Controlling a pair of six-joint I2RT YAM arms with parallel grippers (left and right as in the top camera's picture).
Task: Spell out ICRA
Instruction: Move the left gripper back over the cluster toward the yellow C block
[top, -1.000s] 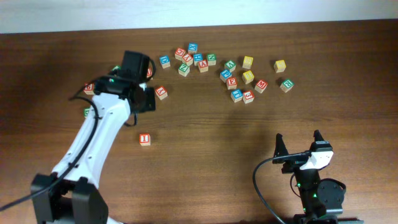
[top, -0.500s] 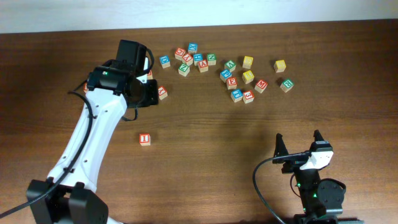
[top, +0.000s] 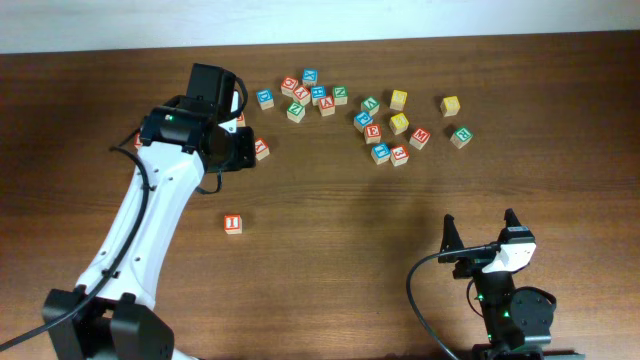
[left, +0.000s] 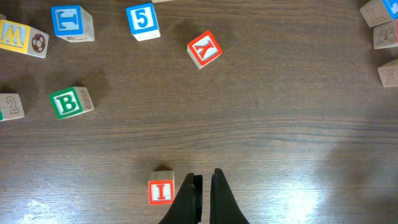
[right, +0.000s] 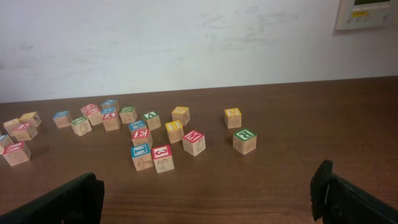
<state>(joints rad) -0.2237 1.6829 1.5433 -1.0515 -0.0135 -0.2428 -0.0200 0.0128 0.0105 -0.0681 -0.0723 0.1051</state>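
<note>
K: Checking ICRA progress, how far along?
M: Early, by the look of it. Only the I cube (top: 233, 223) sits out on bare tabletop (top: 330, 250), well apart from the heap, with nothing beside it. C, R and A are not yet placed.
K: Left pincer?
M: The left pincer (left: 204, 182) has its fingers together and holds nothing. It seems raised over the tabletop. Its wrist view shows the I cube next to the fingertips, apart from them.
K: Right one?
M: The right pincer (top: 481, 226) stands wide apart and empty, near the front edge, well away from every cube.
K: Where are the other letters?
M: The red Y cube (left: 204, 48) lies loose near the left arm. The green R cube (right: 244, 140) is at the right end of the heap, its letter only just legible. C should be among the yellow cubes (top: 399, 99), but the letters are too small to tell which.
K: Other readable faces?
M: Green B cube (left: 68, 102), blue 5 cube (left: 142, 18), red E cube (right: 140, 134). No brands visible.
</note>
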